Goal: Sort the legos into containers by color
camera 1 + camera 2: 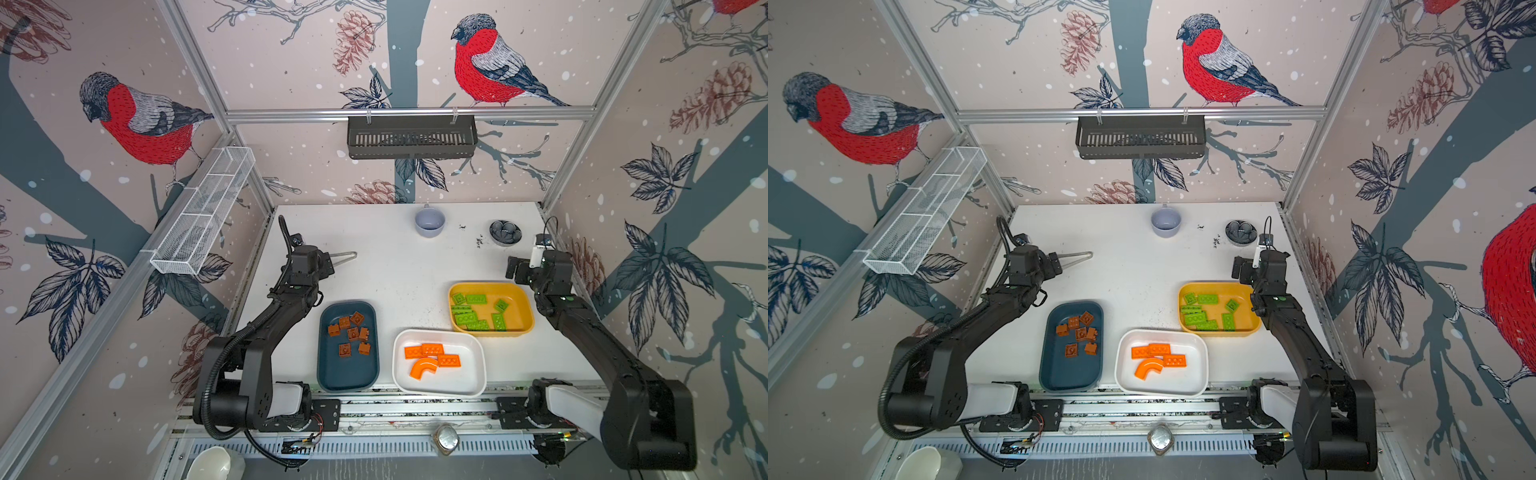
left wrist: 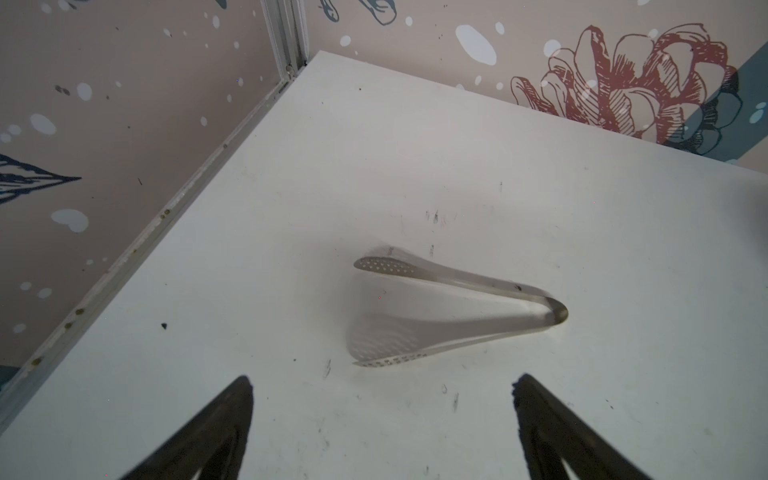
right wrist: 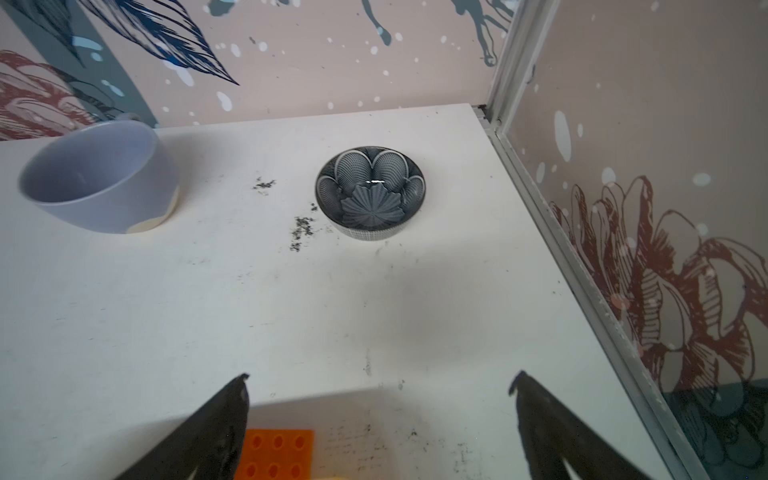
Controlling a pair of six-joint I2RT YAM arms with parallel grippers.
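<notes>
Right wrist view: right gripper [image 3: 382,375] released, bright orange flat lego [image 3: 276,451] below, beside mustard-yellow plastic tray [image 1: 515,320]. Left gripper [image 2: 384,377] released too.

Mid-desk [image 1: 395,270] bare: wide lane between tongs [image 1: 347,257] on the left and yellow tray [image 1: 517,316] on the right. Front edge taken by teal tray [image 1: 347,374] and white tray [image 1: 465,374], with a narrow gap between them. White and yellow trays close at one corner. Back row: cup [image 1: 429,222] and dark bowl [image 1: 505,232], well apart, bare desk between. Tongs lie just ahead of left end effector [image 2: 382,378]. Orange lego [image 3: 277,453] lies on desk below right end effector [image 3: 380,378], beside one finger.
</notes>
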